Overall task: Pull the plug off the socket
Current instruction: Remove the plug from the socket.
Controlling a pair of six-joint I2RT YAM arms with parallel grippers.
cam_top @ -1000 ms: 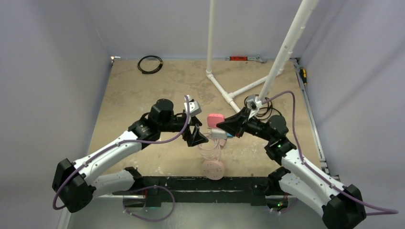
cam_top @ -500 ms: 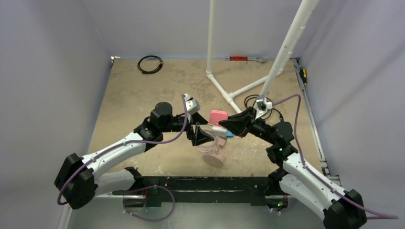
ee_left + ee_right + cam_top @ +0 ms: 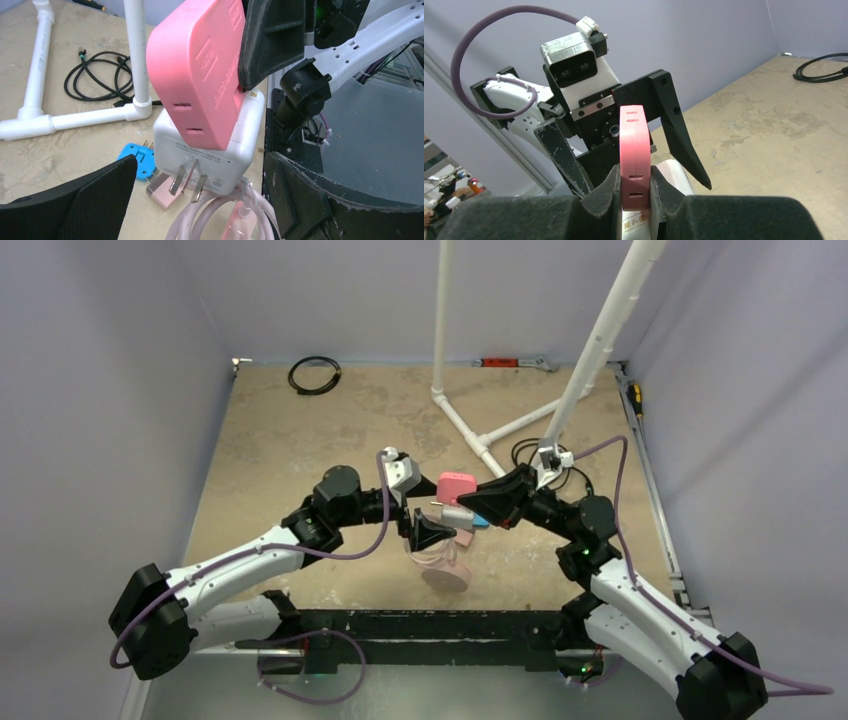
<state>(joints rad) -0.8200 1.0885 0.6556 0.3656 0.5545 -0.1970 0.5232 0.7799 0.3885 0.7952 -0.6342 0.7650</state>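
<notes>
Sandy worktop (image 3: 300,440), grey walls: plug gripped, socket not yet braced.
Your right jaws are clamped on the pink plug (image 3: 200,70), held aloft with its face against the top of the white socket (image 3: 210,160); whether the pins have left it, I cannot tell. Your left jaws stand wide either side of the socket, not closed on it. Next, I'd judge, close them on the cube, then draw the plug straight away from it.

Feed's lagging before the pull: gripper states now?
Left gripper: open, jaws flanking the socket.
Right gripper: shut on the plug.
</notes>
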